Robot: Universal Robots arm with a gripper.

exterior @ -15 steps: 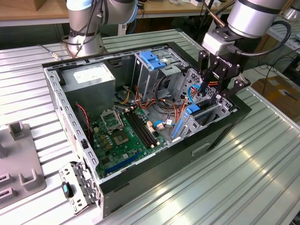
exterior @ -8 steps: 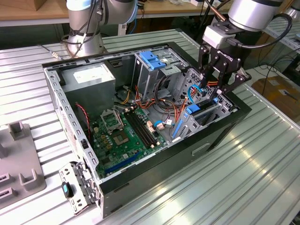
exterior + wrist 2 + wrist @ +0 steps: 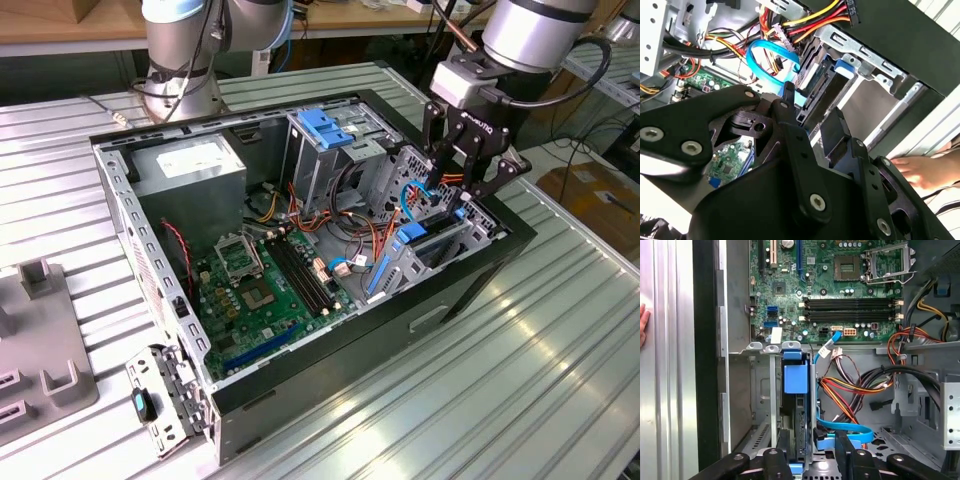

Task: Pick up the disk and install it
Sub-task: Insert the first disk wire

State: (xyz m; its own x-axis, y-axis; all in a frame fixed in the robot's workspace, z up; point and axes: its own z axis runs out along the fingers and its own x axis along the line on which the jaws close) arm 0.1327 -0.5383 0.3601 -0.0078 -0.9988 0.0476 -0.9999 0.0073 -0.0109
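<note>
Gripper (image 3: 456,195): jaws apart, straddling disk (image 3: 796,380) standing on edge in computer case (image 3: 470,290) bay; disk's near end hidden behind fingers (image 3: 780,460). Arm (image 3: 530,30) tilts downward.

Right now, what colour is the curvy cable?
Blue. The cable shows best in the second wrist view.

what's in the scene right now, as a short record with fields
setting: open computer case lying on a ribbed metal table
gripper: gripper over the drive bay, at the case's end on the exterior view's right
fingers: fingers apart, not closed on anything
disk: disk standing on edge in the bay, between the fingers in the first wrist view
nearby: blue cable beside the disk; motherboard further in
person: a hand outside the case
</note>
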